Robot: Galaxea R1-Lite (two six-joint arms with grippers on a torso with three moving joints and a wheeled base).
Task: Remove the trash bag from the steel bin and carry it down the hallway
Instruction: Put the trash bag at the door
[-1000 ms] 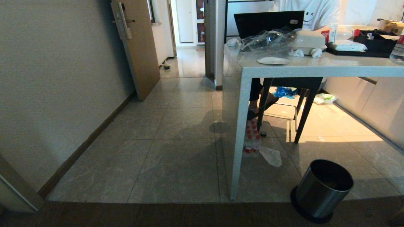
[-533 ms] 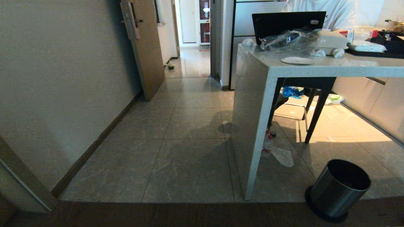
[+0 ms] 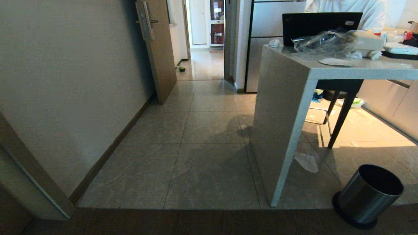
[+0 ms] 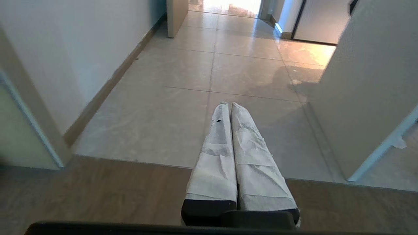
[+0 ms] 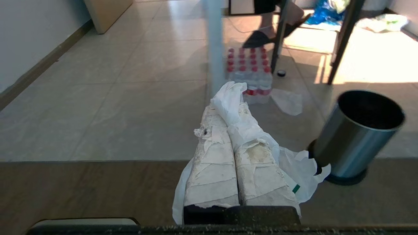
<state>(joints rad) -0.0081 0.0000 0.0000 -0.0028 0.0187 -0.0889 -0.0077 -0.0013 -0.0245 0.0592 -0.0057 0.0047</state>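
The steel bin (image 3: 369, 195) stands on the floor at the lower right of the head view, beside the white table's leg, and its inside looks dark. In the right wrist view my right gripper (image 5: 227, 112) is shut on the trash bag (image 5: 303, 169). The thin white plastic is bunched over the fingertips and hangs down beside the fingers, close to the steel bin (image 5: 356, 143). My left gripper (image 4: 230, 105) is shut with nothing in it, held over the floor. Neither arm shows in the head view. The hallway (image 3: 204, 63) opens past the brown door, straight ahead.
A white table (image 3: 287, 130) with a solid side panel stands right of the free tiled floor. A person (image 3: 346, 8) sits behind a laptop there. A flat wrapper (image 3: 307, 162) and a bottle pack (image 5: 249, 65) lie under the table. An open door (image 3: 160, 49) and a wall (image 3: 65, 81) are on the left.
The whole head view has shifted right, so the camera has moved sideways to the left. The table's side panel now hides the bottle pack and the person's legs.
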